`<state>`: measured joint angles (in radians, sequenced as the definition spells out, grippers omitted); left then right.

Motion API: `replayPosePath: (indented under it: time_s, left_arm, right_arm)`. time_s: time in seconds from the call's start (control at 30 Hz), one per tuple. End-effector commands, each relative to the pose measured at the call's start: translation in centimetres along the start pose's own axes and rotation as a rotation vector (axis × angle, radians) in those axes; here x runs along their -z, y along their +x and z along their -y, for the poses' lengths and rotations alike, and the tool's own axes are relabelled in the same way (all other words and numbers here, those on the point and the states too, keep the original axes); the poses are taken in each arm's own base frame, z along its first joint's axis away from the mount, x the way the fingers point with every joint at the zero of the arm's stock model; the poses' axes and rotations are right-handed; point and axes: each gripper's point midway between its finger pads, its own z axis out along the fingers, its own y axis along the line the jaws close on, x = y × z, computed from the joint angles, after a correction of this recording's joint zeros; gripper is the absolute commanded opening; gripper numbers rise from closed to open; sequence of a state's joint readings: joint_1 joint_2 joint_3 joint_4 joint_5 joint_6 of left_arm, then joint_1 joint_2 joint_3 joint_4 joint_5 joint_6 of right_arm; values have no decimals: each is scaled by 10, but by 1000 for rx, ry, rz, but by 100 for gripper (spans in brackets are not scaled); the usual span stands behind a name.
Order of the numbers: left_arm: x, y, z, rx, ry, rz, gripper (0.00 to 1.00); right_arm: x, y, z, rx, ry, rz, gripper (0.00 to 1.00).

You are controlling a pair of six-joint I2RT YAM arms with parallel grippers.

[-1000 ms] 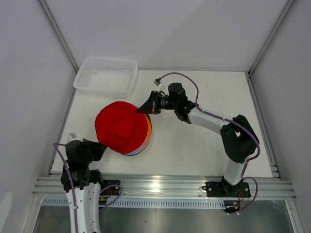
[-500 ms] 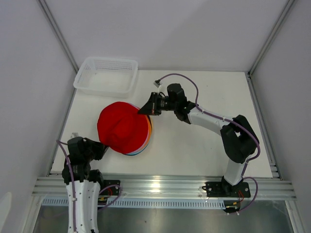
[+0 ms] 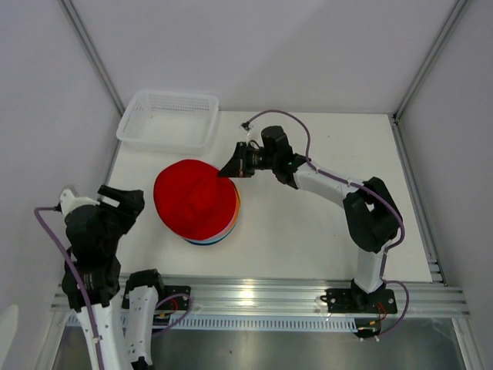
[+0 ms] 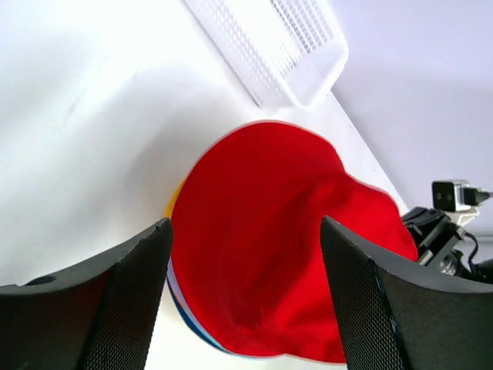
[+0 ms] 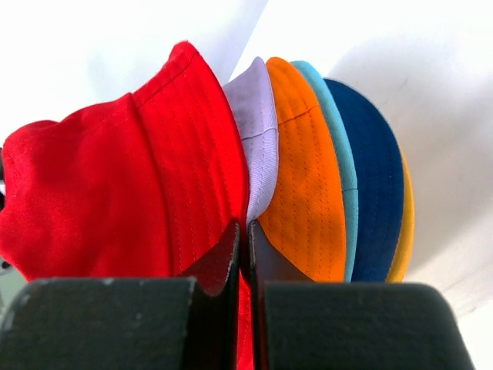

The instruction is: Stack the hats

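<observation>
While the right gripper (image 5: 246, 247) pinches the brim of the red hat (image 5: 115, 193) between closed fingers, that hat lies on top of the stack, left of the middle of the white table (image 3: 323, 231). Beneath it the fanned brims show in order: lavender hat (image 5: 254, 131), orange hat (image 5: 308, 177), teal hat (image 5: 339, 154), navy hat (image 5: 373, 177), and yellow hat (image 5: 404, 223) at the bottom. The left gripper (image 4: 246, 225) hangs over the table's near-left side, clear of the pile, its jaws spread wide with nothing between them. A white mesh basket (image 3: 166, 119) sits at the far-left corner, just beyond the stack.
</observation>
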<state>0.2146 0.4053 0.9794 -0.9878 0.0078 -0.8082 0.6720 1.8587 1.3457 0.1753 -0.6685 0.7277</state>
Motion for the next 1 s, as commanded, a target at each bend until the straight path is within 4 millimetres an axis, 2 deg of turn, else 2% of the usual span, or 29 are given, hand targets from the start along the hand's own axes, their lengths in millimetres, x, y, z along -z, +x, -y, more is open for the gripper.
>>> replayPosePath:
  time_s: [0.0,0.07,0.1,0.2,0.23,0.27,0.3,0.37,0.4,0.5,0.7,0.77,0.9,0.97]
  left_arm:
    - [-28,-24,-6,-158,-94,32,80]
    - [-40,-30,-6,-183,-107,39,77]
    - [-47,-36,1,-188,-84,55,76]
    - [-74,-34,-2,-177,-89,13,70]
    - [-89,-24,2,-154,-28,-51,64]
    - [-96,-22,8,-139,17,-76,62]
    - [-117,-6,20,-53,187,-185,53]
    - [-120,-7,21,-30,222,-196,53]
    - [-123,2,27,-10,303,-233,53]
    - [-130,7,28,17,363,-249,57]
    - [-133,21,33,18,508,-269,65]
    - [-133,18,37,-3,548,-256,65]
    - [-146,22,24,3,506,-287,65]
    - [-153,26,9,10,442,-302,65]
  right_arm:
    - [-5,-15,13,81,-13,-23,0]
    - [-6,-23,12,88,-18,-16,0]
    - [-5,-26,15,90,-12,-14,0]
    - [-5,-31,17,105,14,0,0]
    - [-6,-30,18,106,20,0,0]
    - [-6,-30,19,105,22,0,0]
    - [-10,-27,24,84,22,-13,0]
    - [-11,-26,25,78,17,-16,0]
    - [-13,-23,28,64,18,-25,0]
    - [-18,-22,30,58,13,-33,0]
    - [-24,-23,19,85,-57,-65,0]
    - [-26,-24,24,80,-51,-73,0]
    - [-30,-32,28,68,-43,-73,0]
    - [-32,-32,28,66,-46,-73,0]
